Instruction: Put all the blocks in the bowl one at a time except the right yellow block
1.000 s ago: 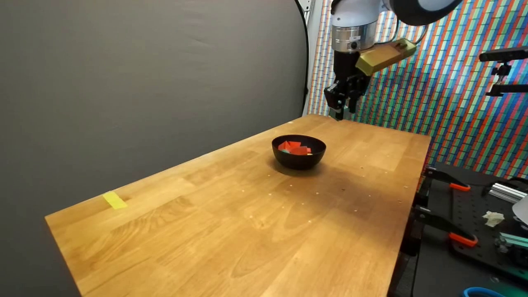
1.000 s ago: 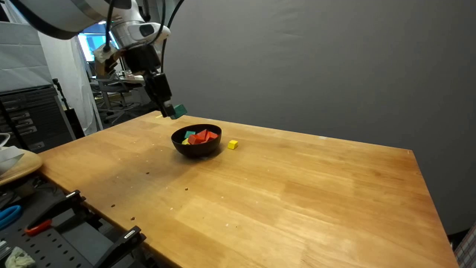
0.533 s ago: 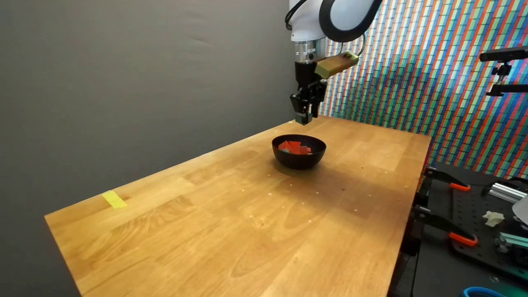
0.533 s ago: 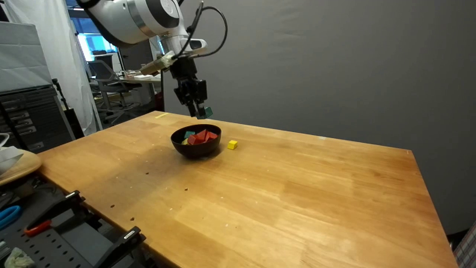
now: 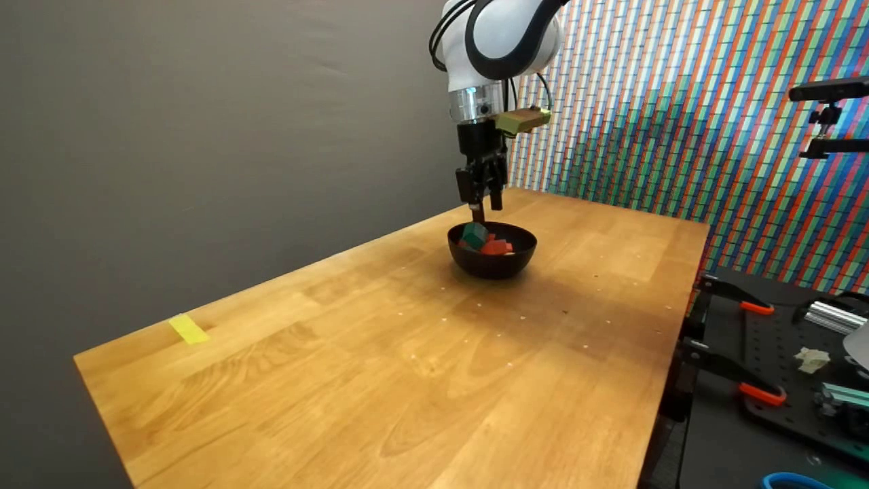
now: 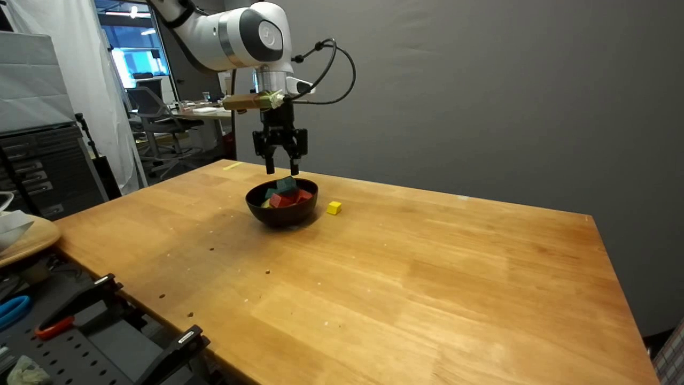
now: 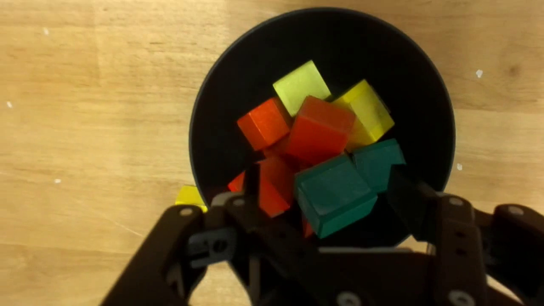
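Over the black bowl [image 6: 283, 216] my gripper [image 6: 282, 170] points straight down, its fingers spread apart. Just beneath the fingertips a teal-green block [image 7: 333, 191] lies tilted on top of the pile in the bowl. In the wrist view there is a gap between it and each finger. Under and around it in the bowl are another teal block [image 7: 378, 163], several red-orange blocks [image 7: 321, 131] and two yellow blocks [image 7: 301, 87]. One yellow block [image 6: 334, 208] stands on the table just outside the bowl; in the wrist view the left finger partly covers it.
The wooden table [image 6: 427, 299] carries a flat yellow tape strip [image 5: 189, 329] near one edge. Black clamps with orange-red tips [image 5: 736, 295] grip the table's side. A grey backdrop [image 6: 481, 96] rises behind the table's long edge.
My gripper has come across to the bowl and swung upright. Its fingers have spread, and the teal block that was between them now lies on the pile in the bowl.
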